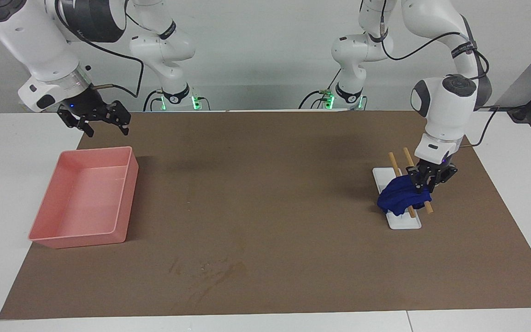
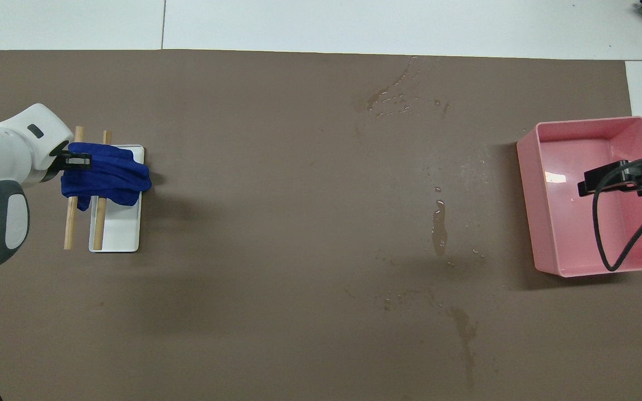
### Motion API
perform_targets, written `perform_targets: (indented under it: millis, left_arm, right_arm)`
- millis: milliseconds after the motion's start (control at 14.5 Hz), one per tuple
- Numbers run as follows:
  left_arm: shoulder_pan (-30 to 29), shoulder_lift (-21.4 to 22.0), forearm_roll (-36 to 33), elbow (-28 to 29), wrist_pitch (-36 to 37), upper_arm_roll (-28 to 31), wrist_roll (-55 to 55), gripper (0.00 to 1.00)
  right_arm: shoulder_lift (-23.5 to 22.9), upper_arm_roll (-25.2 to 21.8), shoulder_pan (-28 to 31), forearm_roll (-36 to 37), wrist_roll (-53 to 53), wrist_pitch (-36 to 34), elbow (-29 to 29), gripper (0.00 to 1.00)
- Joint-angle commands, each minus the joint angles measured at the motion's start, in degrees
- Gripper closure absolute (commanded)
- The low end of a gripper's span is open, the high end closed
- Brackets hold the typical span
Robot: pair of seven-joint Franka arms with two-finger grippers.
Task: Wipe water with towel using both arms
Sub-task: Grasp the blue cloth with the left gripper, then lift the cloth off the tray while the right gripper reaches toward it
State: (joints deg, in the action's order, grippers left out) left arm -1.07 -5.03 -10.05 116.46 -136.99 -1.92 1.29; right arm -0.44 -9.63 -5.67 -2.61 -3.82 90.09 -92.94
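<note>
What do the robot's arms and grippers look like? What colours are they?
Both arms are big, smooth and white, with rounded grey caps and black bands at the joints. Thin black cables loop along them. Each ends in a black gripper with two fingers and a tiny blue light: the left gripper and the right gripper.

Our left arm (image 1: pixel 445 106) bends down steeply, wrist near vertical, and our left gripper (image 1: pixel 421 184) has its fingertips partly open at a low height. Our right arm (image 1: pixel 39 50) waits raised, our right gripper (image 1: pixel 104 127) spread wide, fingers angled downward.
</note>
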Motion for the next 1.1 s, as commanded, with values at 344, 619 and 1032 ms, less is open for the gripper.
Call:
perform_targets:
  millis: [344,619,1032]
  left_arm:
    - [0.63,0.11,1.25,-5.88,9.16,0.34,9.49,1.0]
    - [2.3,0.89,22.67,-11.51,17.62,0.34,26.17,1.0]
    - [4.06,5.37,41.85,-13.9,17.82,-5.18,66.23,1.0]
  right_arm:
    - [1.67,0.14,-0.13,0.5,0.39,1.49,-2.16,0.0]
    - [1.76,0.14,-0.13,0.5,0.39,1.49,-2.16,0.0]
    - [5.61,0.32,-2.58,-1.07,3.89,7.52,-10.65,0.0]
